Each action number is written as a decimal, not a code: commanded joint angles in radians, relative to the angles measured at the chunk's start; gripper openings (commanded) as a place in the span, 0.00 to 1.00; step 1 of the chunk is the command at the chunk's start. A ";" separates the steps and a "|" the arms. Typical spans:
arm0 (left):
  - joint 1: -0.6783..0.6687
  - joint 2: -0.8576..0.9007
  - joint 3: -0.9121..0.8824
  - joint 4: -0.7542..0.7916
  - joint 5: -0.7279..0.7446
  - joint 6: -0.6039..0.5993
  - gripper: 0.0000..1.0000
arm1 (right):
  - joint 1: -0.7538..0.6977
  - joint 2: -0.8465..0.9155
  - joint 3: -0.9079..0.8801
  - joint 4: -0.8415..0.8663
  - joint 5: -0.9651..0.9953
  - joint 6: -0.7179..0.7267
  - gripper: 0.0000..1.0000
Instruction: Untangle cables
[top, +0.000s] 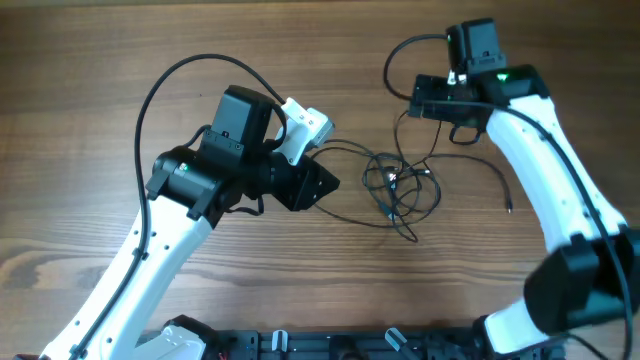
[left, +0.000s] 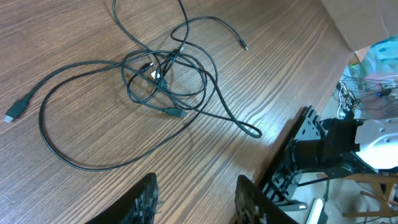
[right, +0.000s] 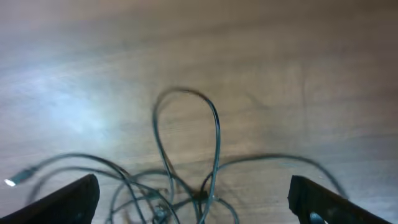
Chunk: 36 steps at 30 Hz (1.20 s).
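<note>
On the brown wood-grain table (top: 80, 80), between the two arms, lie the thin black cables (top: 395, 185), several cords crossed into one loose knot with small plug tips trailing out of it. The tangle's long axis runs across the table from side to side: a wide slack loop (top: 335, 150) reaches toward the left arm, and a free tip (top: 508, 208) ends on the right arm's side. The left gripper (left: 196, 199) hovers with its black fingers (left: 146, 199) moderately parted and nothing between them; in its wrist view the knot lies ahead of the fingers, apart from them. The right gripper (right: 193, 186) stands spread wide and empty, and a tall upright loop (right: 186, 124) of cord shows on the table ahead of the gap between its fingers. In the overhead view the left gripper appears the nearer to the knot, while the right sits closer to the strand rising from it; the height of either above the wood cannot be told. Whether the coming move depends on one arm or both taking a strand of the knot cannot be told either.
</note>
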 joint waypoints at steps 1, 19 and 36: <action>0.005 -0.003 -0.005 0.003 -0.002 -0.009 0.42 | 0.002 0.097 -0.002 -0.029 -0.043 0.010 1.00; 0.005 -0.003 -0.005 0.003 -0.018 -0.009 0.42 | 0.010 0.233 -0.002 -0.027 -0.248 0.008 0.04; 0.005 -0.003 -0.005 0.003 -0.018 -0.009 0.42 | 0.010 -0.328 0.508 0.149 -0.463 -0.064 0.04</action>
